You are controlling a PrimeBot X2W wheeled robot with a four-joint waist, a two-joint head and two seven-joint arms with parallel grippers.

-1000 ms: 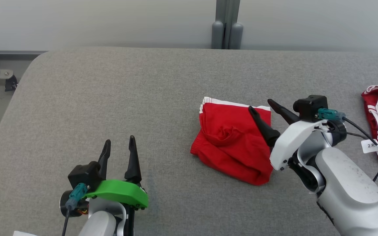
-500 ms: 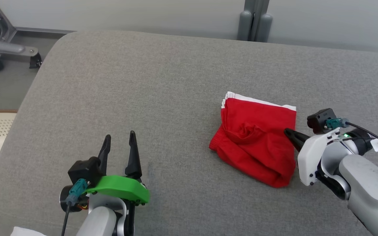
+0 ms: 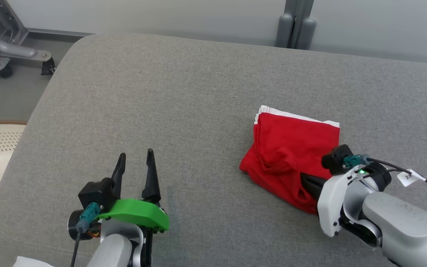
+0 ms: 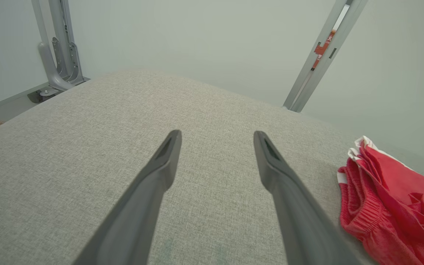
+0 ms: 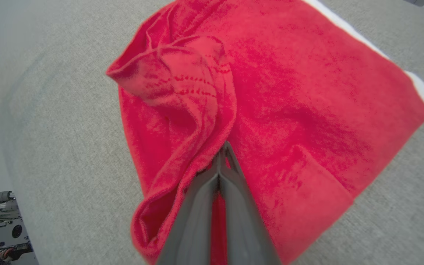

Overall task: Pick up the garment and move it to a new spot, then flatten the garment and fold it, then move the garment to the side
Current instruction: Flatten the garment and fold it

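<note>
Room is plentiful on the grey pad (image 3: 161, 92): its whole left half and far side lie bare, up to the rounded far-left corner. The red garment (image 3: 291, 148) lies on the pad's right half, well away from the pad's far edge.

The left gripper (image 3: 135, 157) hangs over the pad's near-left part, fingers spread wide, touching nothing. The right gripper (image 5: 223, 149) is pressed together, pinching a fold of the garment.

Half a second ago the right gripper sat farther up the pad. Now it is closer to the pad's near edge, and the cloth there is bunched up.

The garment's white-trimmed edge faces the pad's far edge. Its long way runs from far to near, slanting right.
</note>
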